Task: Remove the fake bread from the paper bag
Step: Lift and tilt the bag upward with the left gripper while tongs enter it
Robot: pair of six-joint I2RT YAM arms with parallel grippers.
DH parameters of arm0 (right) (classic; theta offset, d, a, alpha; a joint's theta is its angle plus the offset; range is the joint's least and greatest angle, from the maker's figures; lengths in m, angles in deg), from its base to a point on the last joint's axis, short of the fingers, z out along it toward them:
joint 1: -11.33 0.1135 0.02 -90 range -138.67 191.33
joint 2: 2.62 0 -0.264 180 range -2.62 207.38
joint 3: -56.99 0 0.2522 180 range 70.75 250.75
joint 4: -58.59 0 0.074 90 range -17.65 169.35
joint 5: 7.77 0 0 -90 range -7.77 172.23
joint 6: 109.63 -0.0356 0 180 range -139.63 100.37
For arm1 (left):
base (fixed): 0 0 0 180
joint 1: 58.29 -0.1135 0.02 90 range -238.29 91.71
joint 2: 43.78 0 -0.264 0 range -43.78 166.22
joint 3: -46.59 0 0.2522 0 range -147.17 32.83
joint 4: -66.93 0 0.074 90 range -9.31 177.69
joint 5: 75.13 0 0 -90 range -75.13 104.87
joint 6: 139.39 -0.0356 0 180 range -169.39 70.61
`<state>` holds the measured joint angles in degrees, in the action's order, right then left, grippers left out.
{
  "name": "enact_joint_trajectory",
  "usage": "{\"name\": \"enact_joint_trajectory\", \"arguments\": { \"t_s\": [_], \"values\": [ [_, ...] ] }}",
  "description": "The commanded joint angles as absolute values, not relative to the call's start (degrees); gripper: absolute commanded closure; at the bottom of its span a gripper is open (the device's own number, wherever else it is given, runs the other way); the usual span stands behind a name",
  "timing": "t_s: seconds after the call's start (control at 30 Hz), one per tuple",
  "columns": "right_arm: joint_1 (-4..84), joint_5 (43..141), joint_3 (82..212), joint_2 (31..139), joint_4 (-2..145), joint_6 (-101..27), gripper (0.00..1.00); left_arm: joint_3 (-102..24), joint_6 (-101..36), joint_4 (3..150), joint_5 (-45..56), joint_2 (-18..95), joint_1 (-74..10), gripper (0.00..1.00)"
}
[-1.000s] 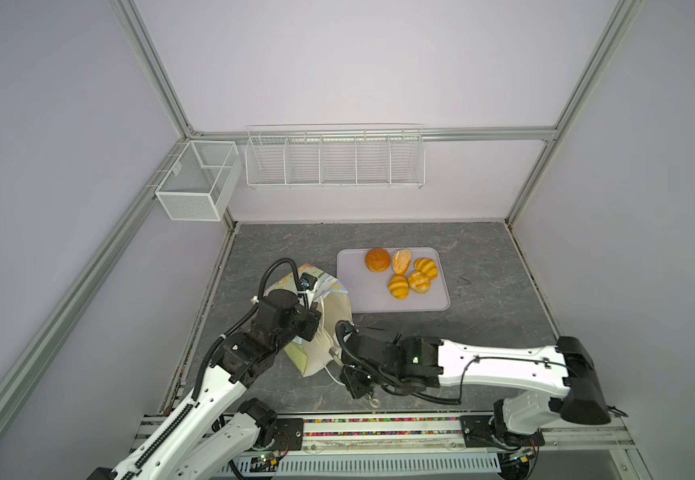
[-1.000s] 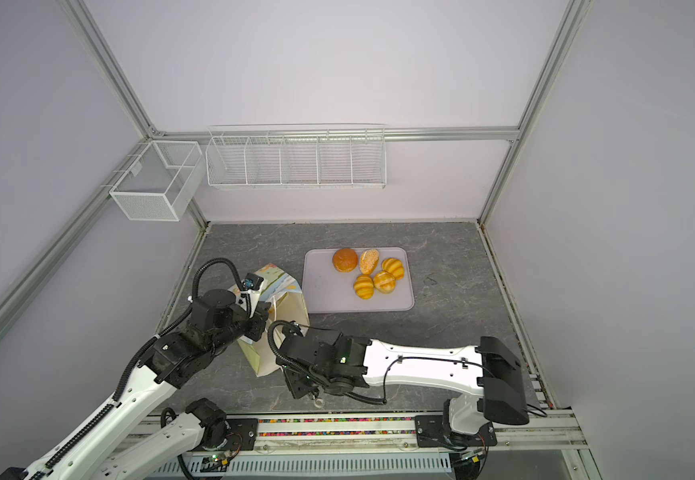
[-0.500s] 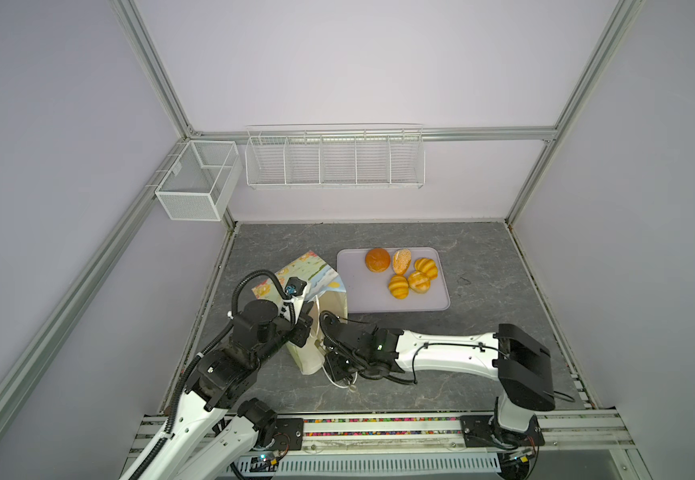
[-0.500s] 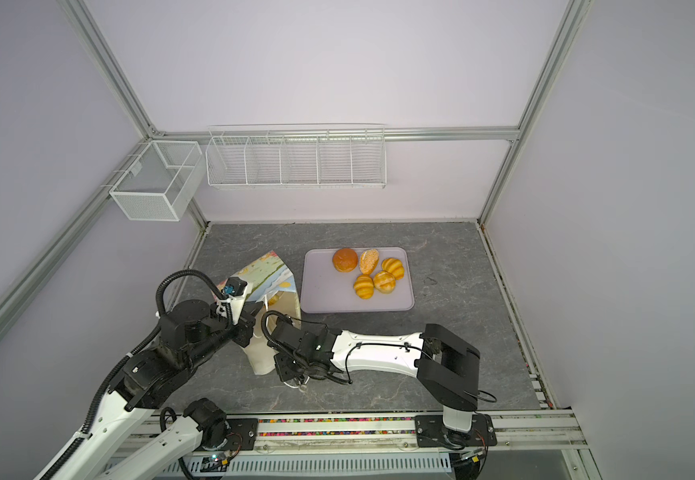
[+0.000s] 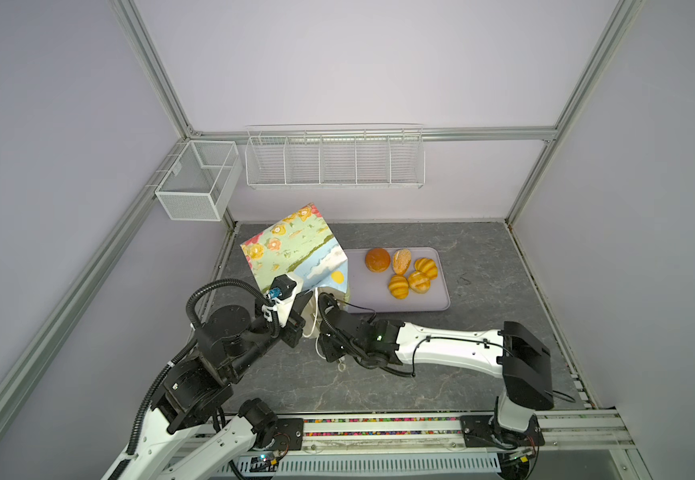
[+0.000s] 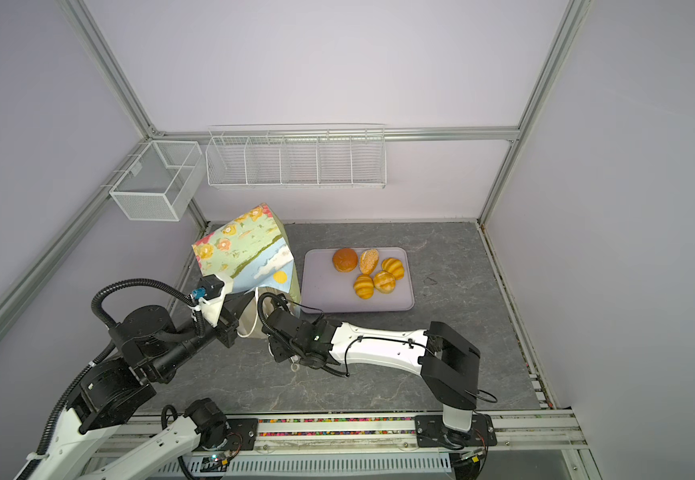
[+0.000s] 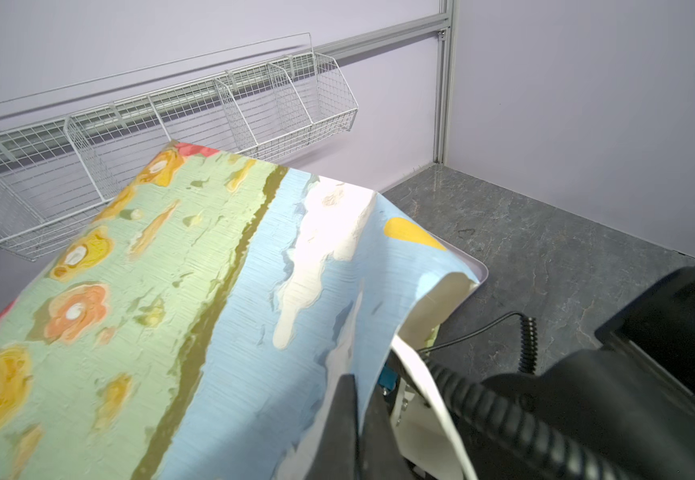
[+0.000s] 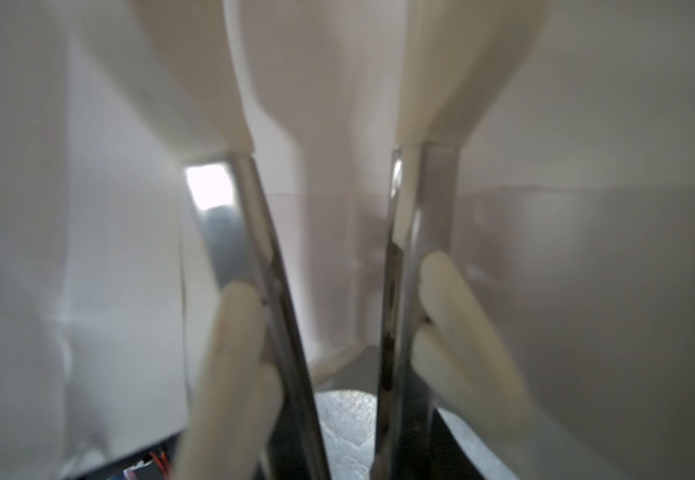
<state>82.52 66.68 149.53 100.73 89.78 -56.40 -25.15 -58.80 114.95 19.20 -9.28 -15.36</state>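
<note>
Paper bag (image 5: 295, 249) pinched by left tool (image 5: 304, 298), right tool (image 8: 322, 145) parted inside

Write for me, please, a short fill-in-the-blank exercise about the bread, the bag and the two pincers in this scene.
1. The grey tray holds ___ pieces of fake bread.
2. The left pincer is ___ on the rim of the tilted paper bag.
3. The right pincer, its jaws open, reaches ___ the bag.
Missing words: five; shut; inside.
</note>
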Motion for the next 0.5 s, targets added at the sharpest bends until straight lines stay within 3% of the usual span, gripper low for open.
{"name": "enact_joint_trajectory", "arguments": {
  "t_s": [0.0, 0.47],
  "values": [
    [80.41, 63.12, 151.34, 101.46, 87.39, -54.43, 0.59, -26.76, -60.47, 113.58, 21.49, -7.55, -14.88, 1.00],
    [79.11, 69.67, 154.07, 104.84, 87.39, -54.43, 0.54, -23.83, -59.80, 110.77, 21.75, -6.80, -14.92, 1.00]
  ]
}}
